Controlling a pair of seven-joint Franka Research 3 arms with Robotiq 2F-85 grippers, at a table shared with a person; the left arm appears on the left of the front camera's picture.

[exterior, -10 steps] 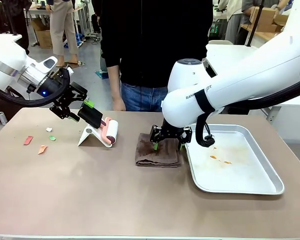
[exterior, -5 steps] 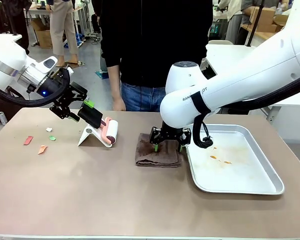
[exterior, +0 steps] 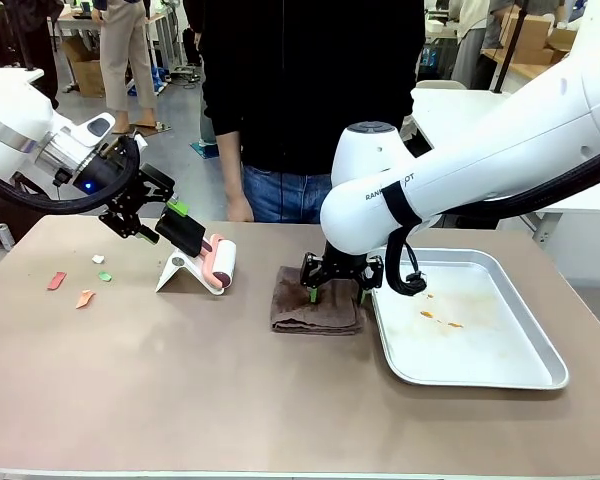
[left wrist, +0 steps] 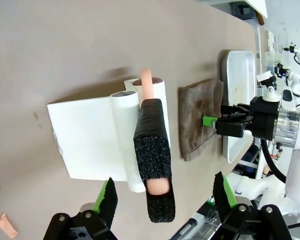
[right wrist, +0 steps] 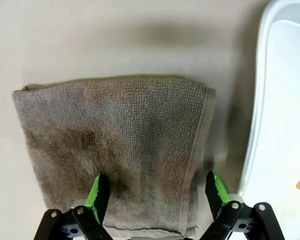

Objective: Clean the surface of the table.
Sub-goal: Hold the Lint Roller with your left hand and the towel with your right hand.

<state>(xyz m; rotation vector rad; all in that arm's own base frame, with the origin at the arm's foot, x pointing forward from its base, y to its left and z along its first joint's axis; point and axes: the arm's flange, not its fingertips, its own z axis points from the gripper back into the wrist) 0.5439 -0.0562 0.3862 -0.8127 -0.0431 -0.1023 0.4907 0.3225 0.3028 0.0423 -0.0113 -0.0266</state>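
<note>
The brownish table [exterior: 180,400] carries several small paper scraps [exterior: 85,298] at its far left. A lint roller [exterior: 218,263] rests on a white stand [exterior: 177,270], its black foam handle [left wrist: 152,160] pointing up toward my left gripper [exterior: 165,225]. That gripper [left wrist: 165,197] is open, one finger on each side of the handle's end, not closed on it. A folded brown towel [exterior: 315,312] lies mid-table. My right gripper [exterior: 336,292] hangs open just over the towel [right wrist: 115,150], fingertips [right wrist: 97,192] well back from its near edge.
A silver tray [exterior: 540,350] with small orange stains [exterior: 438,318] sits right of the towel, its rim [right wrist: 252,130] close to my right gripper. A person in a black top stands at the far edge, one hand [exterior: 238,208] near the table.
My right arm has barely moved over the towel. The left arm and roller have not moved.
</note>
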